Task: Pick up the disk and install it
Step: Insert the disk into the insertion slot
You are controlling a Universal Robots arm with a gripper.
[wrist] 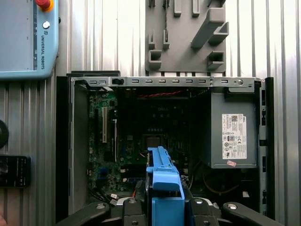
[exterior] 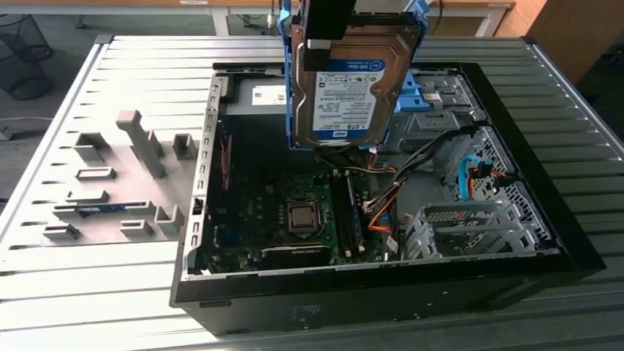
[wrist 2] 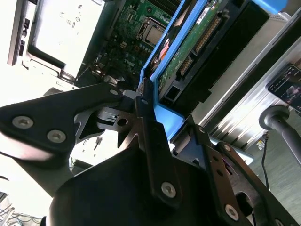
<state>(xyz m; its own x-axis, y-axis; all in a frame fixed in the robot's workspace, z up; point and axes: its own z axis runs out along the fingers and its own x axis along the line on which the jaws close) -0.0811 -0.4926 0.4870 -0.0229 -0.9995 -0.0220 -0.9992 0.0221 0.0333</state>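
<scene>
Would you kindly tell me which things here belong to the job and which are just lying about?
Job: the disk, held in the hand over the open computer case.
Lying about: grey holder plate, teach pendant, wire bin.

You are working at a robotics lab bench. Evidence: ribbed metal table; opened desktop computer case lying on it, motherboard exposed; grey fixture plate of part holders on the exterior view's left; robot teach pendant; wire bin and pale desks beyond the far edge.
</scene>
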